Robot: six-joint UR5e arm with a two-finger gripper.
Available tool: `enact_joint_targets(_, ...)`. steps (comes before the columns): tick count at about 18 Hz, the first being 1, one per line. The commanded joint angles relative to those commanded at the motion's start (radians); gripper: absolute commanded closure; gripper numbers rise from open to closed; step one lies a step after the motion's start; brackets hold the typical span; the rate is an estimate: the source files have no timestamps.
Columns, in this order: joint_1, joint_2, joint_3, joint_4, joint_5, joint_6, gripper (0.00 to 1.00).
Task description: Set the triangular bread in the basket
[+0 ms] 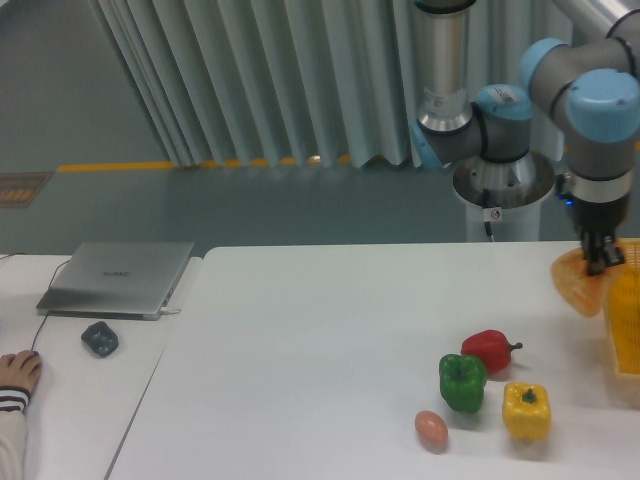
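The triangular bread (580, 283) hangs at the right edge of the table (330, 340), gripped at its upper right corner by the claw (601, 265). The claw is closed on the bread; the fingers are dark and small in this view, so the exact contact line is uncertain. The bread extends down and to the left of the claw, with its long axis tilted and its broad body lying toward the table centre.

The basket (625, 310) sits directly to the right of the bread, partly cut off by the frame edge. Its lattice wall appears to touch or overlap the bread's right side. The coming move therefore depends on a short travel to the right, over the basket rim, followed by release.

The red pepper (488, 348), green pepper (462, 382), yellow pepper (526, 411) and egg (431, 429) lie near the front right of the table, well apart from the claw.
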Motion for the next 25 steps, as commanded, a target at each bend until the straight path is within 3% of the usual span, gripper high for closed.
enact_joint_targets(2, 0.044, -0.008, 0.0, 0.023, -0.002, 0.081, 0.83)
enact_joint_targets(4, 0.08, -0.032, -0.002, 0.096, 0.0, 0.14, 0.82)
enact_joint_targets(6, 0.11, -0.054, -0.002, 0.12, 0.0, 0.152, 0.81)
enact_joint_targets(8, 0.152, -0.089, -0.002, 0.17, -0.002, 0.261, 0.81)
enact_joint_targets(18, 0.236, -0.129, -0.011, 0.199, -0.005, 0.401, 0.76)
enact_joint_targets(19, 0.238, -0.13, -0.011, 0.199, -0.005, 0.402, 0.64)
enact_joint_targets(21, 0.241, -0.13, -0.011, 0.201, -0.005, 0.405, 0.0)
enact_joint_targets(25, 0.23, -0.127, -0.011, 0.199, -0.006, 0.39, 0.0)
